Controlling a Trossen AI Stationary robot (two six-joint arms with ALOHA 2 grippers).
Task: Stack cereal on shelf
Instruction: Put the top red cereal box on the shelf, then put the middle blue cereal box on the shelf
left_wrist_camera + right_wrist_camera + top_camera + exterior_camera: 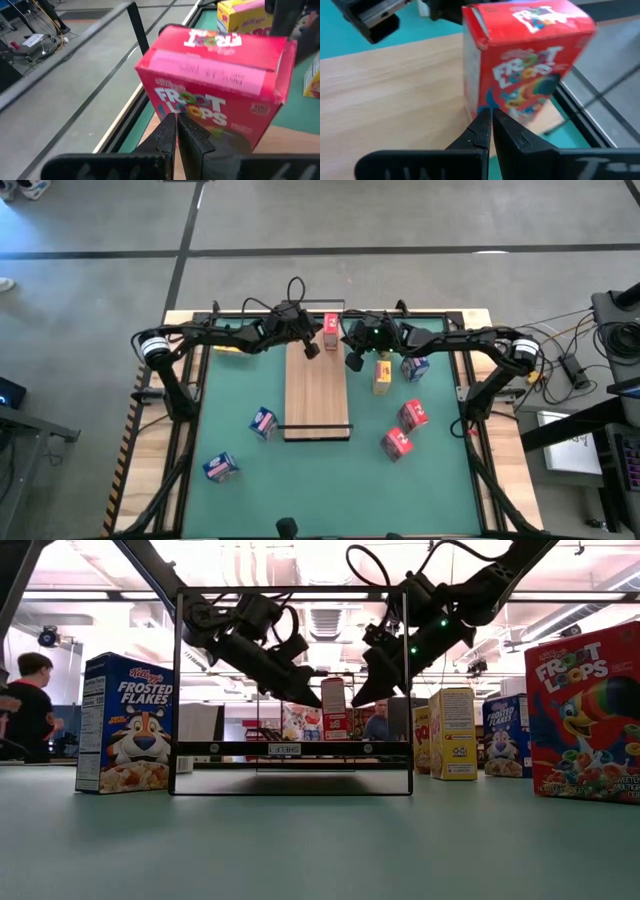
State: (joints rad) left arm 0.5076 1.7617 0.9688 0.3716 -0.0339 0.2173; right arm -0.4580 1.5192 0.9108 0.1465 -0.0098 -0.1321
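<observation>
You see both grippers, left and right, pinched shut and empty, flanking a red box standing upright at the shelf's far edge, probably nudging it square. Other boxes wait on the mat.

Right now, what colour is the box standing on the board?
Red box, clearest in the right wrist view.

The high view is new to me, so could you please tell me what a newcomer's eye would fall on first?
A red Froot Loops box stands upright at the far end of the shelf, a long wooden board in the middle of the green mat. Both arms meet there: the left hand and the right hand are shut and empty beside it. Other cereal boxes lie scattered on the mat, like a blue one at the near left.
</observation>
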